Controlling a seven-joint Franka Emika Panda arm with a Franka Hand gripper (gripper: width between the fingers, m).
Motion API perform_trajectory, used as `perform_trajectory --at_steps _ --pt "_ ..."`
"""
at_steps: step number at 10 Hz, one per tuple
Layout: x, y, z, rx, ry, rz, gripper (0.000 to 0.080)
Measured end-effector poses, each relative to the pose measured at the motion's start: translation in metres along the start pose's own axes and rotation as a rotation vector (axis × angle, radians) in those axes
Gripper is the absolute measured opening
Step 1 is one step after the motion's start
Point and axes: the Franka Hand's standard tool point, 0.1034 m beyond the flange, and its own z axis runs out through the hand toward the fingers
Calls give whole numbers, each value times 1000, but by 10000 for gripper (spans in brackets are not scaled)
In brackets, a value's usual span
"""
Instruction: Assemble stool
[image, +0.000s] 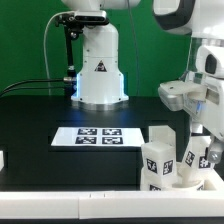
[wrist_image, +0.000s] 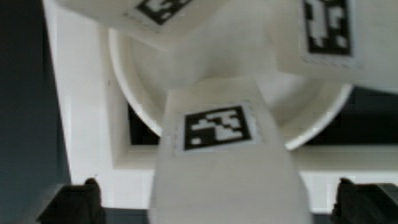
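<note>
The stool stands at the exterior view's lower right: a round white seat lying flat with white tagged legs standing up from it. My gripper hangs over the right-hand leg. In the wrist view the gripper is open. Its dark fingertips stand on either side of a tagged leg, with a gap on each side. The round seat shows behind the leg. Another tagged leg crosses the far part of that view.
The marker board lies on the black table at the middle. The robot's white base stands behind it. A white rail runs along the table's front edge. A small white piece sits at the exterior view's left edge.
</note>
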Motion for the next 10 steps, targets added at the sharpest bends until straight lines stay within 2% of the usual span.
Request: perform_trajectory --at_steps 2,3,4,5,7,8,9,10 --pt "-4 0 1 4 -1 -11 649" --pt "-5 0 1 4 -1 15 537" --pt "-5 0 1 4 -1 26 537" --pt "-5 0 1 4 0 93 352" --pt "-5 0 1 9 -2 268 334" --pt "-8 1 -1 34 -13 401 334" --pt "-9 5 -2 72 -18 560 334" --pt "-9 7 0 128 -29 731 334"
